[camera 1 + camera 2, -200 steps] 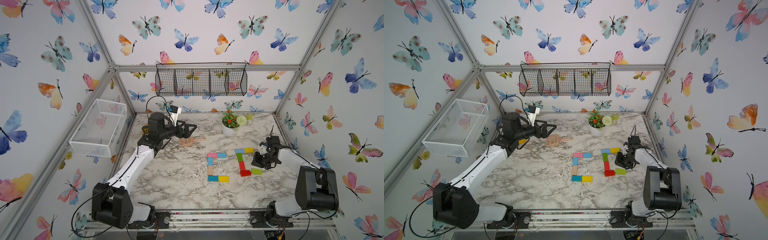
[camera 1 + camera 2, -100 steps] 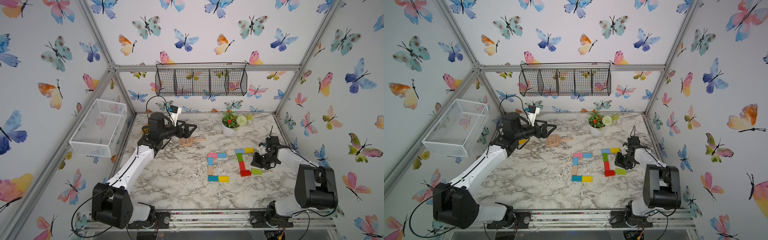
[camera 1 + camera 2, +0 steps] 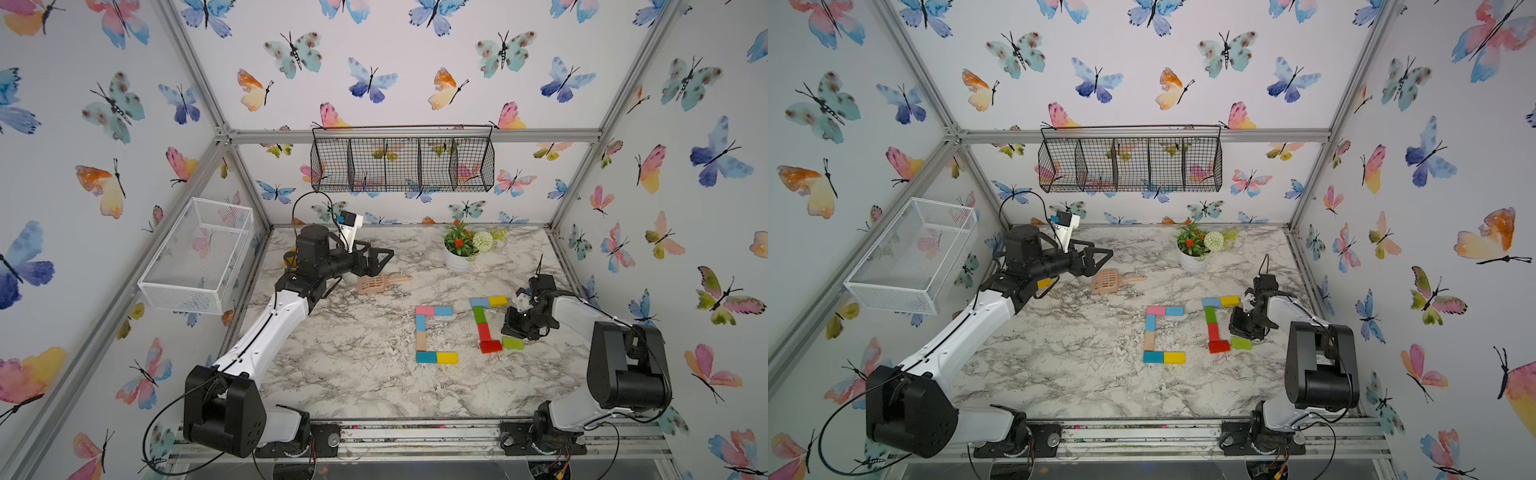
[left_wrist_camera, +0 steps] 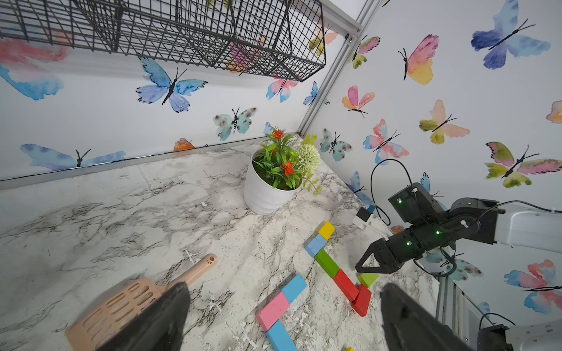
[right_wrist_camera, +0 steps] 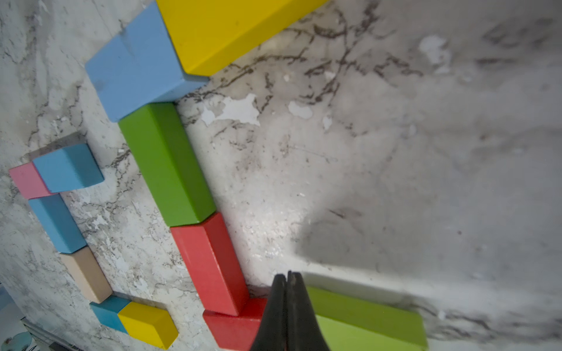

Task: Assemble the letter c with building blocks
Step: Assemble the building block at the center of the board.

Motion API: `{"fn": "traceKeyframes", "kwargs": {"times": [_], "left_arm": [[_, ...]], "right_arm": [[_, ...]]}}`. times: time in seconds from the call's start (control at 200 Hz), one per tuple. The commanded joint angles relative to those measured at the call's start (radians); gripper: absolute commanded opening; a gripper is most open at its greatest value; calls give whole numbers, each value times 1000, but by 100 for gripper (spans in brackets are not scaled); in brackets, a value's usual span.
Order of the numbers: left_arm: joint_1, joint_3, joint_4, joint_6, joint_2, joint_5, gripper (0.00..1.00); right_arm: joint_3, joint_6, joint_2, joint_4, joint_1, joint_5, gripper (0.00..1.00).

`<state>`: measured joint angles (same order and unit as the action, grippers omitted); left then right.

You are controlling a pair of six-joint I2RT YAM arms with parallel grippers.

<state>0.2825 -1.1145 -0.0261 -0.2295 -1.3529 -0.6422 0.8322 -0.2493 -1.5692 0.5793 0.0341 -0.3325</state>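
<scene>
Right pincer (image 5: 287, 282) shut, left pincer (image 3: 384, 262) gaping: we should nudge the light green block (image 5: 365, 316) squarely against the corner red block (image 5: 234, 331).

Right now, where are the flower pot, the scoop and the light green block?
flower pot (image 3: 456, 263), in a top view, on its white wall.
scoop (image 3: 370, 285), in a top view, on its slotted pan.
light green block (image 3: 512, 343), in a top view, on its top face.
</scene>
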Motion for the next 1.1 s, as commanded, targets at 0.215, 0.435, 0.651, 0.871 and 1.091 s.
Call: {"fn": "traceKeyframes", "kwargs": {"times": [0.215, 0.435, 0.651, 0.871, 1.091], "left_arm": [[-6, 8, -21, -1, 28, -31, 98], [-9, 7, -21, 1, 32, -31, 98], [-11, 7, -21, 1, 32, -33, 98], [-14, 7, -20, 1, 34, -33, 98], [-16, 7, -22, -1, 34, -34, 98]], "right_arm": [[-24, 15, -2, 8, 7, -2, 5], [-24, 16, 1, 25, 7, -10, 5], [-13, 18, 16, 34, 7, -13, 3], [-18, 25, 8, 42, 7, -12, 3], [14, 16, 45, 38, 7, 4, 3]]}}
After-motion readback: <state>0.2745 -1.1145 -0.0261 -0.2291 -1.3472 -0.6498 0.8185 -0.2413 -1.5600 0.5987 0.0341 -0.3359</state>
